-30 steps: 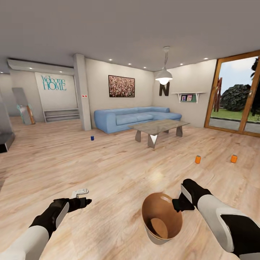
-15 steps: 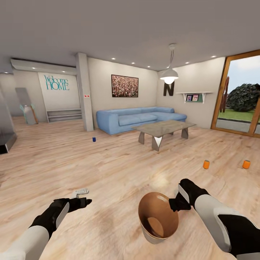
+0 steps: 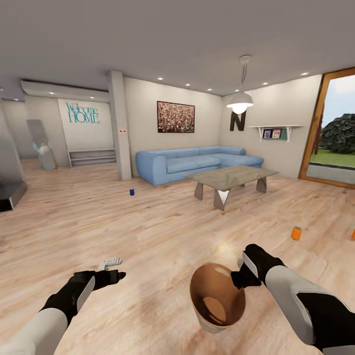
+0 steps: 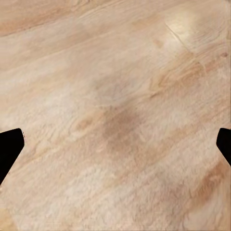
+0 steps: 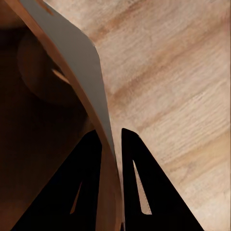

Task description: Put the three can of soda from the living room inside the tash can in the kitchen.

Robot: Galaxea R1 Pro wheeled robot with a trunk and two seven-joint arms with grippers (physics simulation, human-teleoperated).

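My right gripper (image 3: 239, 279) fingers pinch the rim of the tapered grey-white trash can with tan interior (image 3: 217, 301); the left gripper (image 3: 116, 276) fingers are spread wide, empty. The nearest orange soda can (image 3: 296, 233) stands on the plank floor ahead-right, the dark blue can (image 3: 131, 192) far left. I should drive smoothly, keeping the bin steady.

A home living room: blue sofa (image 3: 197, 165), low table (image 3: 230, 178), "Welcome HOME" lettering (image 3: 83, 113).

Light wood plank floor (image 3: 162, 222); blue corner sofa (image 3: 195, 162) against far wall, grey low table (image 3: 231, 178) just before it, framed picture (image 3: 176, 117) above, pendant lamp (image 3: 239, 101) lit, wall shelf (image 3: 272, 130), "Welcome HOME" lettering (image 3: 82, 113), wood-framed glass door (image 3: 335, 135).
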